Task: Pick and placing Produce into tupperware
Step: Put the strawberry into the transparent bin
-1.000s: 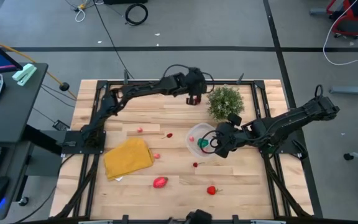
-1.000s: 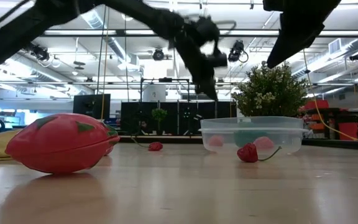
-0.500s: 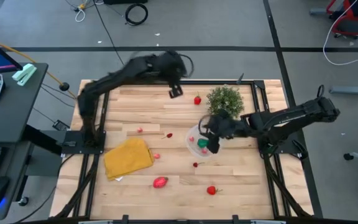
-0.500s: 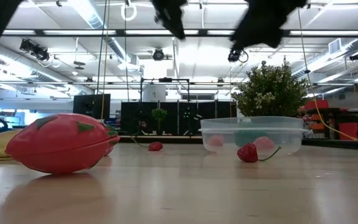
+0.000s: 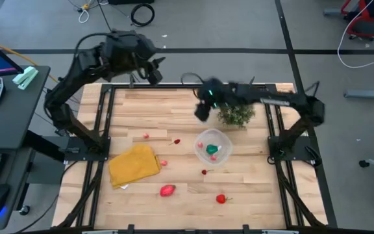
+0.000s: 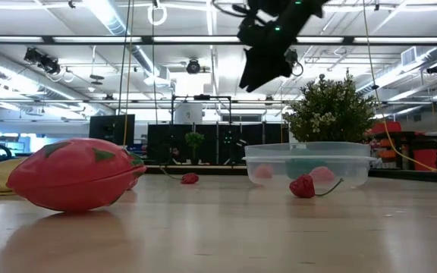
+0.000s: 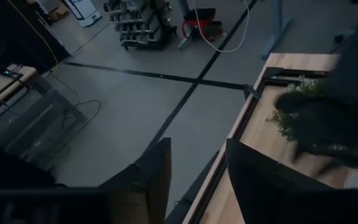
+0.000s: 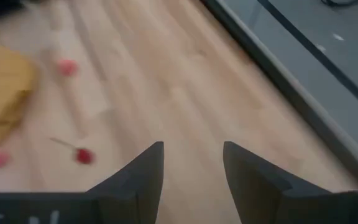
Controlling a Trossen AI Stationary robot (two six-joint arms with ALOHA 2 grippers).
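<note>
The tupperware (image 5: pixel 213 147) is a round clear bowl right of the table's middle, with a green and a pink piece inside; in the low view the tupperware (image 6: pixel 308 163) has a red stemmed piece (image 6: pixel 303 186) in front of it. More produce lies loose: a large red piece (image 5: pixel 167 190), a red one (image 5: pixel 221 199), small pink and red ones (image 5: pixel 146 136). My right gripper (image 5: pixel 201 114) hangs open above the table left of the potted plant, high in the low view (image 6: pixel 264 64). My left gripper (image 5: pixel 156 73) is open, past the table's far edge.
The bushy potted plant (image 5: pixel 236 107) stands at the far side, just right of my right gripper. A folded yellow cloth (image 5: pixel 134 164) lies at the near left. In the right wrist view, bare wood lies ahead, with a pink piece (image 8: pixel 67 67) and a red stemmed piece (image 8: pixel 82 155).
My left gripper has drawn back from beside the plant toward the far left, rising past the table's far edge; a red piece showed on the table where it had been. My right gripper has swung from over the tupperware toward the far edge and now covers that spot.
</note>
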